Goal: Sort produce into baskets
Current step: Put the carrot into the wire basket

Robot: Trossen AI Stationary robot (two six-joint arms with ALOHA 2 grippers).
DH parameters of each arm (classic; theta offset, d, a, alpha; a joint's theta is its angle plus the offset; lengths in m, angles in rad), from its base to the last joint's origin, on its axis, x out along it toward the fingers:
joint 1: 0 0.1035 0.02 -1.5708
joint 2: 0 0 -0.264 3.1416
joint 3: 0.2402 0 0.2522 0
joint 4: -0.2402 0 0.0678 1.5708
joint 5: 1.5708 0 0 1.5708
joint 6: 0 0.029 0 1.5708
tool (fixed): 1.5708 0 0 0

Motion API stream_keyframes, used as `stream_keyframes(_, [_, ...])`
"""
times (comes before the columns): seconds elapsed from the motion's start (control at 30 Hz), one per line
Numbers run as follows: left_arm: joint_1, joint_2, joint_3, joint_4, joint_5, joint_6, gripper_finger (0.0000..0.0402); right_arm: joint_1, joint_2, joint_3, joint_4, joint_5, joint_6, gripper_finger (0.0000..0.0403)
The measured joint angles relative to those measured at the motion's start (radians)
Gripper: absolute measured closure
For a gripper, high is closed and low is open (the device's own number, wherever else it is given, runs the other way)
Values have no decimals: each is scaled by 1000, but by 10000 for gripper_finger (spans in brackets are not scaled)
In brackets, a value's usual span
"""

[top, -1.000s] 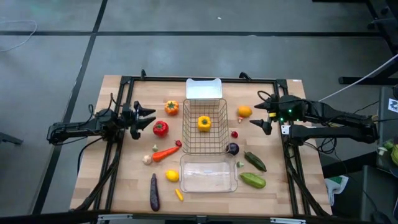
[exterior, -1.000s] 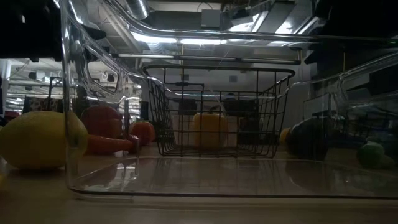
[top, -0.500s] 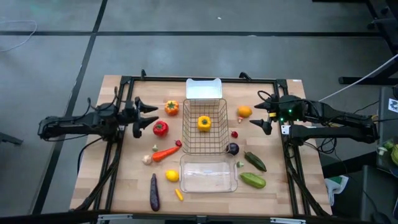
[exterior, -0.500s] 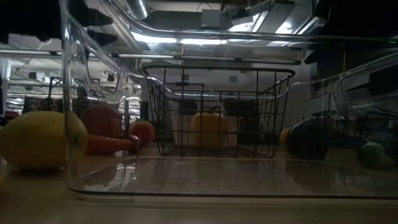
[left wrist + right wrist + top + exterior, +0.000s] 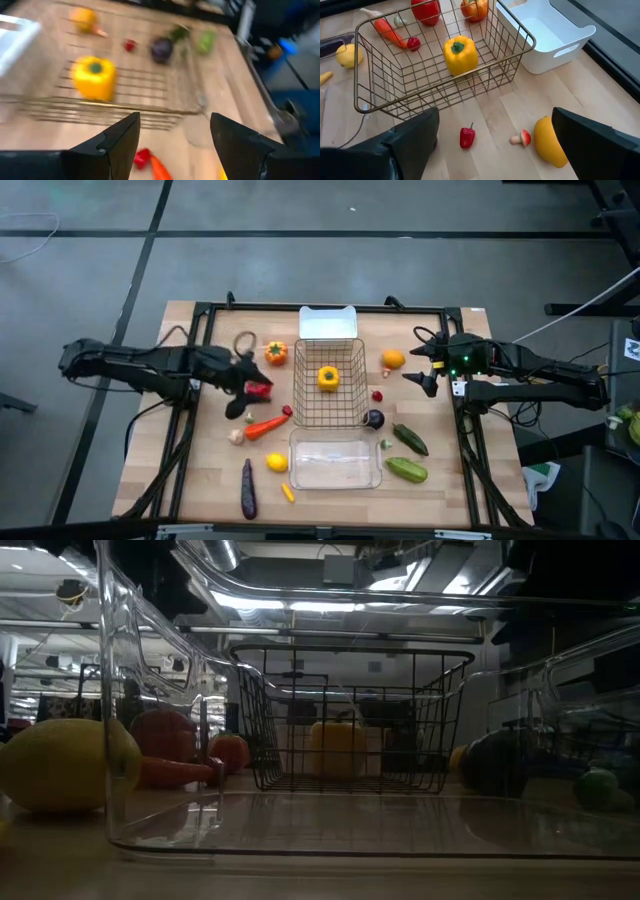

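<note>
While hovering over the red pepper beside the wire basket, left gripper with fingers parted and empty; right gripper wide open near the orange. Risk, as judged: nudging the pepper into the carrot if descending off-centre, or catching the basket rim.

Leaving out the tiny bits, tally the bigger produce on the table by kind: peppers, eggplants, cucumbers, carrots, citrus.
Bell peppers: 3 (red pepper, orange pepper, yellow pepper)
Eggplants: 2 (round eggplant, long eggplant)
Cucumbers: 2 (dark cucumber, light cucumber)
Carrots: 1 (carrot)
Citrus: 2 (lemon, orange)
Total: 10
</note>
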Motion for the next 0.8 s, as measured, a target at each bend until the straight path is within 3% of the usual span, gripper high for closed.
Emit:
stream_keyframes(0.33, [-180, 227, 50, -85, 1, -192, 163, 0, 0, 0, 0, 0, -1, 20])
stream_keyframes(0.8, [-248, 471, 50, -210, -6, -321, 163, 0, 0, 0, 0, 0, -2, 20])
